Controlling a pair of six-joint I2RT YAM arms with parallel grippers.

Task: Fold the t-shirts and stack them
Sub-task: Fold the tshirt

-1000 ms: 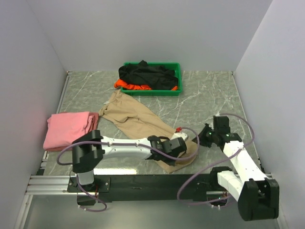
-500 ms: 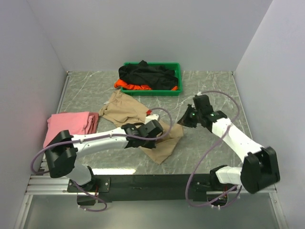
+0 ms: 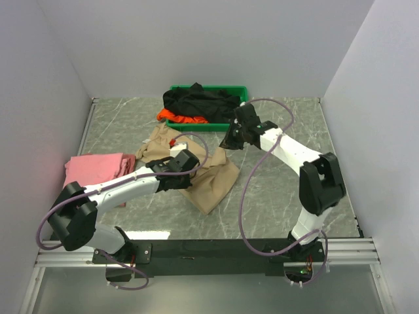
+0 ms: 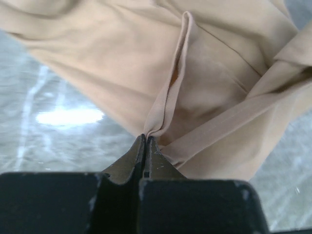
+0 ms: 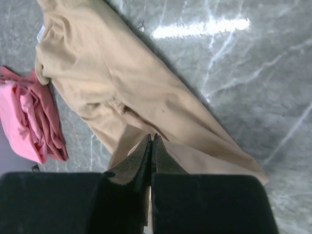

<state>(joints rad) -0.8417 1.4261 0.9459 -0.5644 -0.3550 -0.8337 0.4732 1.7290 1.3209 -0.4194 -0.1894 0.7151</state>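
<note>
beige shirt [image 3: 213, 183] is bunched up in the middle of the table [image 3: 275, 196], between the pink shirt [image 3: 95, 171] on the left and the right arm. left gripper [image 4: 145, 139] is clamped tight on a raised fold of it (wrist cam shows the hem pinched right at the tips). right gripper [image 5: 152, 138] has its jaws pressed together on the same shirt's edge, up near the tray [image 3: 243, 91]. compared to half a second ago both grippers have moved back and left, dragging the shirt's near end over itself, so it covers less table, and the right arm is stretched out a lot further. black shirt [image 3: 200, 101] and orange shirt [image 3: 177, 118] are in the tray same as before, and the pink one hasn't budged either.
</note>
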